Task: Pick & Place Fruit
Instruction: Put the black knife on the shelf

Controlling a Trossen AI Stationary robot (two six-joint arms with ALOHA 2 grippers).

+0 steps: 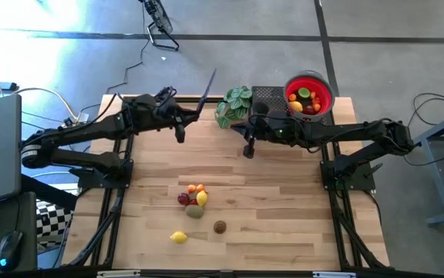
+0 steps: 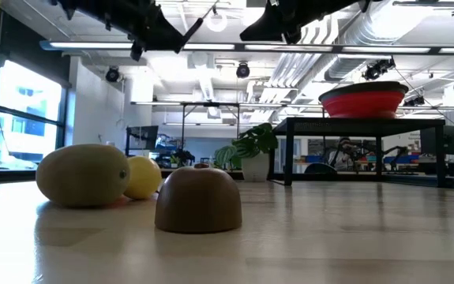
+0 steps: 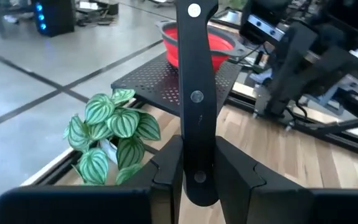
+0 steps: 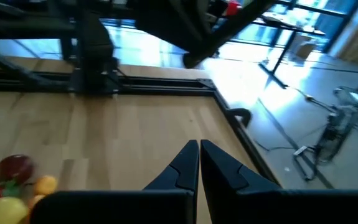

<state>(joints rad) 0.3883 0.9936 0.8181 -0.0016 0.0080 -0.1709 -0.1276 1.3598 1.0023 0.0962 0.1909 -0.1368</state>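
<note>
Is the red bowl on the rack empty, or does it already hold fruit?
Holding fruit: the high view shows several small fruits inside the red bowl; more fruit lies on the table.

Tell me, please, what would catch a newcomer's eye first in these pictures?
Probably the red bowl, already holding some fruit, on a black perforated stand at the table's far right corner beside a leafy plant. Next, the loose fruit cluster near the table's middle front. Also odd: the left gripper holds a long black tool, its fingers clamped on it.
</note>
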